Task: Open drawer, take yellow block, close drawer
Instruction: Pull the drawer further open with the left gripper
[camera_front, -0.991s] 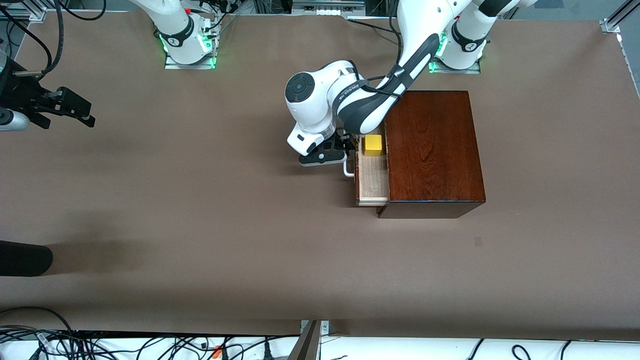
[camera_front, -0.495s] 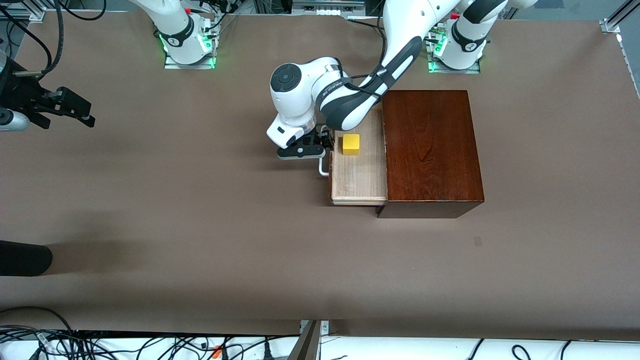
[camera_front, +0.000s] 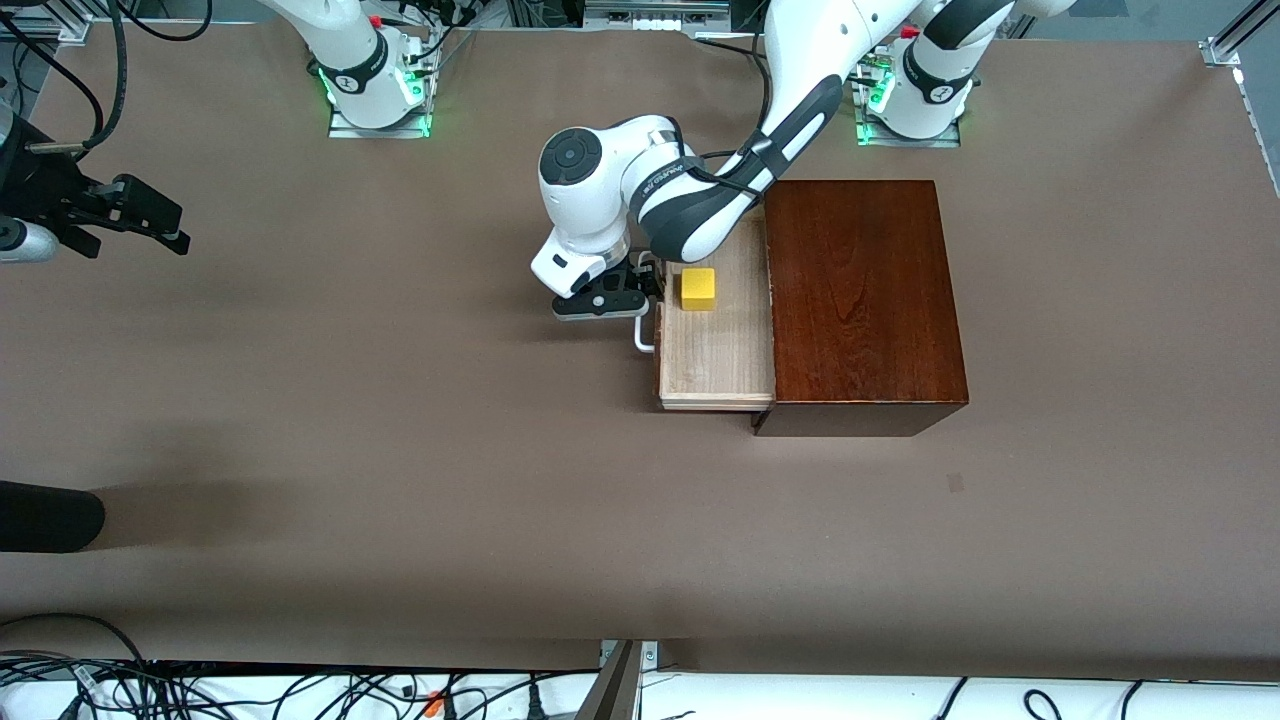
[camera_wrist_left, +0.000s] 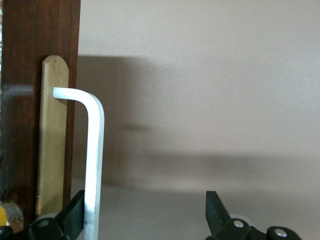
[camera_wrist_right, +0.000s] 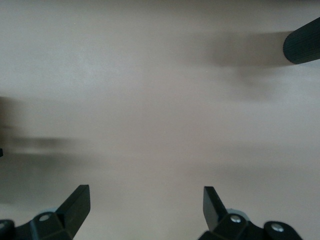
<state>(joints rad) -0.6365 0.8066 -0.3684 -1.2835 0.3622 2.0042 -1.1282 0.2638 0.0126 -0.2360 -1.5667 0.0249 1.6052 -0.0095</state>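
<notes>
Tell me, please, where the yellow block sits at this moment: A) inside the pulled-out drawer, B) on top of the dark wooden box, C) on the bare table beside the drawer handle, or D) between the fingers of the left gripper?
A: the yellow block rests on the pale floor of the open drawer, while the left gripper is at the white handle with its fingers spread.

A glossy dark mahogany wooden box (camera_front: 865, 300) holds a pale, matt light-wood drawer tray (camera_front: 720, 350) with a smooth white metal U-shaped handle (camera_wrist_left: 94, 165).
</notes>
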